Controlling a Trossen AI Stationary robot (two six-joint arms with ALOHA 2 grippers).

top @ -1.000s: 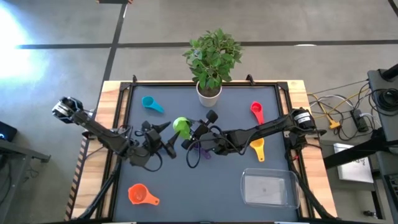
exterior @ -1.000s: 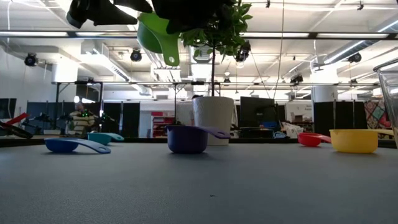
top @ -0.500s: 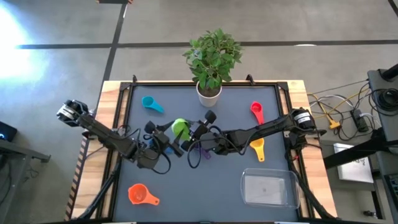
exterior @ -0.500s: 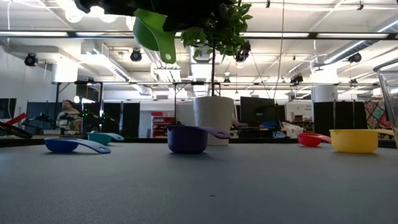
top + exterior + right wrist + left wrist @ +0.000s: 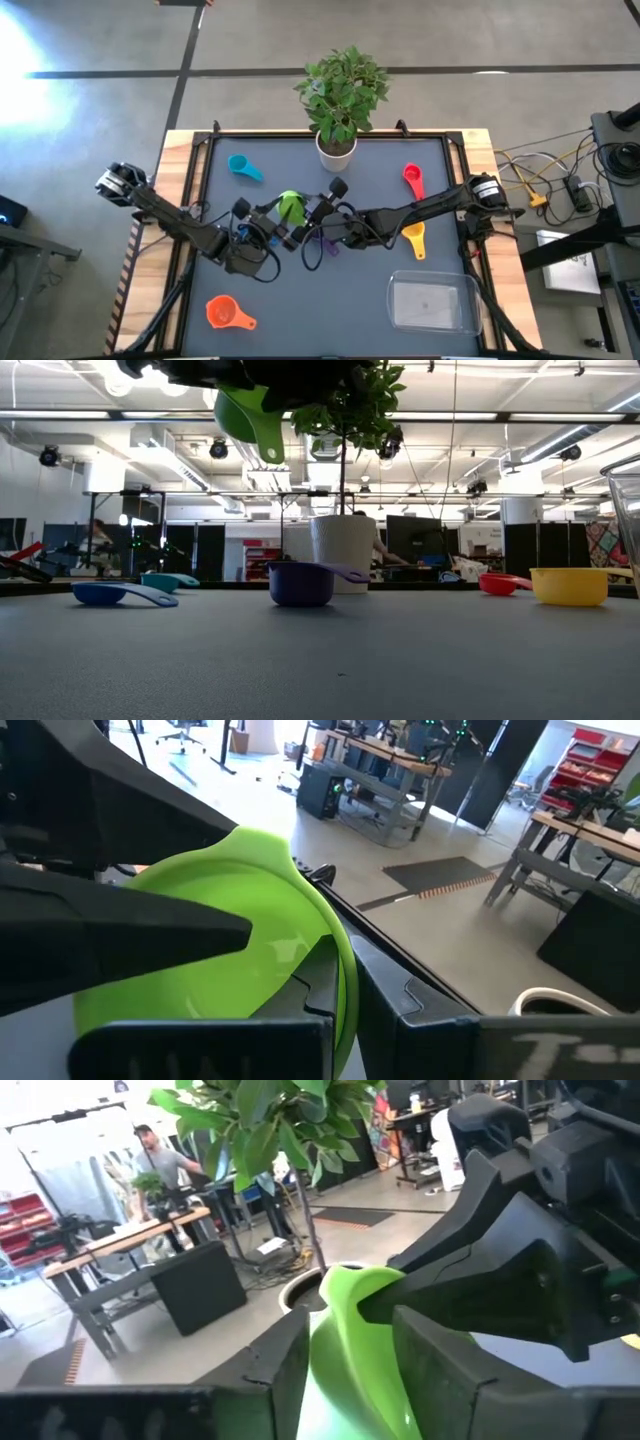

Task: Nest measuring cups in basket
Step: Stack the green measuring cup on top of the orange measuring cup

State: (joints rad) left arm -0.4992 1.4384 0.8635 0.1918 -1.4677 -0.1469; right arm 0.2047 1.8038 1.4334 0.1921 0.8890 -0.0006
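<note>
The green measuring cup point(image 5: 290, 207) hangs above the table's middle, between both grippers; the low view shows it high up point(image 5: 250, 420). My left gripper point(image 5: 270, 223) reaches it from the left and my right gripper point(image 5: 305, 215) from the right, the left still closing and the right shut on it. The purple cup point(image 5: 300, 582) stands on the table below them. Resting on the table are the teal cup point(image 5: 243, 166), red cup point(image 5: 412, 180), yellow cup point(image 5: 414, 239), orange cup point(image 5: 228, 314) and blue cup point(image 5: 120, 594). The clear basket point(image 5: 432, 303) lies near the front right. My left gripper has the green cup point(image 5: 345, 1365) between its two fingers point(image 5: 270, 1370), coming level from the table's left; which part of the cup this is I cannot tell. The cup is clear of the table. My right gripper pinches the bowl's wall at the rim point(image 5: 340, 970), one finger inside the bowl and one outside. It comes level from the table's right side. The cup hangs clear of the table with its bowl turned on its side.
A white plant pot point(image 5: 337, 148) with a leafy plant stands at the far middle edge. The arms meet over the table's centre. Cables lie beyond the right edge.
My left gripper has moved toward the table's right, up to the green cup, and its fingers now stand about the cup. My right gripper and the cup have kept still.
</note>
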